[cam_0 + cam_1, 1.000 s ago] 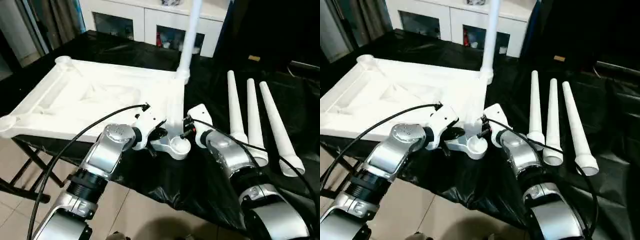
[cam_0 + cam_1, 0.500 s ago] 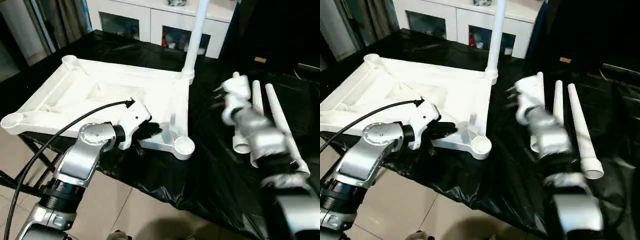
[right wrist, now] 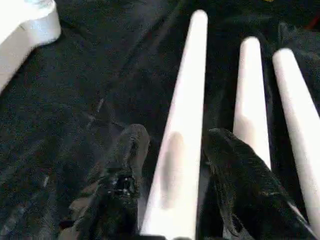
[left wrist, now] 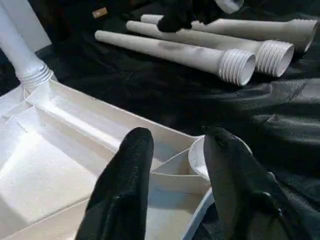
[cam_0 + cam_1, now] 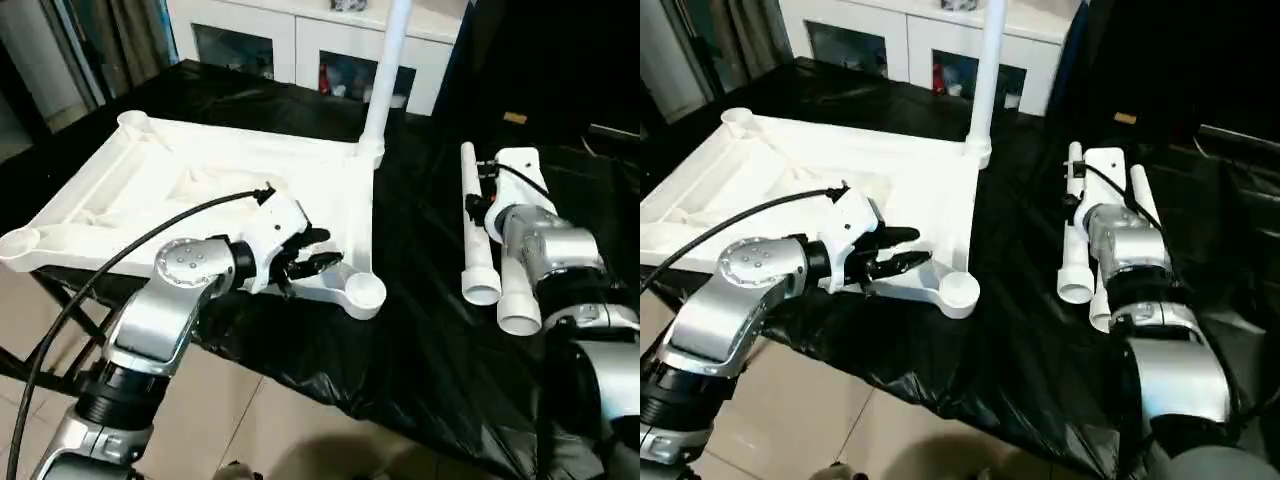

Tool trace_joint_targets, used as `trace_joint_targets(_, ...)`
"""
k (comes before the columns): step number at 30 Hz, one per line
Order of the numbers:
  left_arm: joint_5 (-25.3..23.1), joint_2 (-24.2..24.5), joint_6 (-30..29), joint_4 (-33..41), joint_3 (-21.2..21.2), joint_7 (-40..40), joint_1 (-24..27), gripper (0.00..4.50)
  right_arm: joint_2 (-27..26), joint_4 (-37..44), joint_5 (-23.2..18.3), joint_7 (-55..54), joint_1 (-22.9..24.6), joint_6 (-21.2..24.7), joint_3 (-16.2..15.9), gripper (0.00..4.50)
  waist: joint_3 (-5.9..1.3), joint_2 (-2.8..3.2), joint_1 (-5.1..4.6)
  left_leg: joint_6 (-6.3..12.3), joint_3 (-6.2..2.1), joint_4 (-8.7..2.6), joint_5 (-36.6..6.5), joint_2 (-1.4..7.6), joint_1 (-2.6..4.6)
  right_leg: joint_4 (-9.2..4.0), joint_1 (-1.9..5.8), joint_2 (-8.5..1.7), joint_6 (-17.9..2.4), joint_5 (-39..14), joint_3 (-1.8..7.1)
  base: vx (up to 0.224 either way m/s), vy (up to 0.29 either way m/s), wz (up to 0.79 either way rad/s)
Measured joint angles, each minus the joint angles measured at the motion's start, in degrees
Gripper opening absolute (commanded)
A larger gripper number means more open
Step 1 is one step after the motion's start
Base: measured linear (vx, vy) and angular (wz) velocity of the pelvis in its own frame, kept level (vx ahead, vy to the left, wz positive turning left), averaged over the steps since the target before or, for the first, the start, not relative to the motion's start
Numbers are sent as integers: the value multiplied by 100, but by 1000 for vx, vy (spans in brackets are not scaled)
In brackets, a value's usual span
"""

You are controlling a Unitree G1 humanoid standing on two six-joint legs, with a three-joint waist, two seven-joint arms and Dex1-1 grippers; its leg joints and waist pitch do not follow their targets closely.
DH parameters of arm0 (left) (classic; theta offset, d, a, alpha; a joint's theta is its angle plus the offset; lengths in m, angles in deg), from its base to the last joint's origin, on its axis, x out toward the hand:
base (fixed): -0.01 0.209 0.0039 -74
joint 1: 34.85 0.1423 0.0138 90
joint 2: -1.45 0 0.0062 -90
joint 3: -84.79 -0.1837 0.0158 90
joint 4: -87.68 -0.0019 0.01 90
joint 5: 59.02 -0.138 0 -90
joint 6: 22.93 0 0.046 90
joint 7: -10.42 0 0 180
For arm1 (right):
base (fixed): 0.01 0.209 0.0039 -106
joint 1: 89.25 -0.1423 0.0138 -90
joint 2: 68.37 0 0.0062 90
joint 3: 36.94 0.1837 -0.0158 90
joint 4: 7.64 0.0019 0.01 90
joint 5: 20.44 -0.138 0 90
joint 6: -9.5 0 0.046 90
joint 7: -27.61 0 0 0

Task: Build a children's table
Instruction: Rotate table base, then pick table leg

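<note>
The top (image 5: 230, 190) lies ribs-up on the black-covered bench (image 5: 420, 330), one leg (image 5: 385, 70) already standing in its far corner socket. Left gripper (image 4: 175, 160) hovers with fingers spread over the near corner socket (image 5: 366, 291). Right gripper (image 3: 170, 165) straddles the nearest loose leg (image 3: 187, 95), fingers apart (wrist view shows that gap clearly). White cabinets (image 5: 300, 40) sit behind.

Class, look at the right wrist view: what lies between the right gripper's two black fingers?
A white table leg lies between the right gripper's fingers, on the black cloth. The fingers straddle it, not yet closed.
</note>
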Motion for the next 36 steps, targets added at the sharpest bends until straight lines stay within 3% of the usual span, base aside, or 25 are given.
trace_joint_targets(12,150,168,-148,229,-112,149,1,298,61,-915,107,45,-215,-133,-40,328,0,-2,-3,0,0,9,0,2,-4,6,-1,0,0,0,0,0,0,0)
trace_joint_targets(24,163,269,-277,367,-171,161,0,390,60,-1369,-168,433,-414,645,173,328,-1,-4,0,0,0,13,0,5,-4,11,-2,0,-1,0,-2,0,0,0)
trace_joint_targets(32,178,289,-294,391,-226,161,-34,447,107,-1427,-159,621,-444,804,168,248,-5,-10,5,0,0,19,0,5,-5,16,-1,0,-1,0,-2,0,0,0)
trace_joint_targets(36,178,295,-294,391,-226,157,-78,450,114,-1457,-155,615,-445,792,168,211,-8,-15,5,0,0,21,0,6,-3,22,0,0,-1,0,-2,0,0,0)
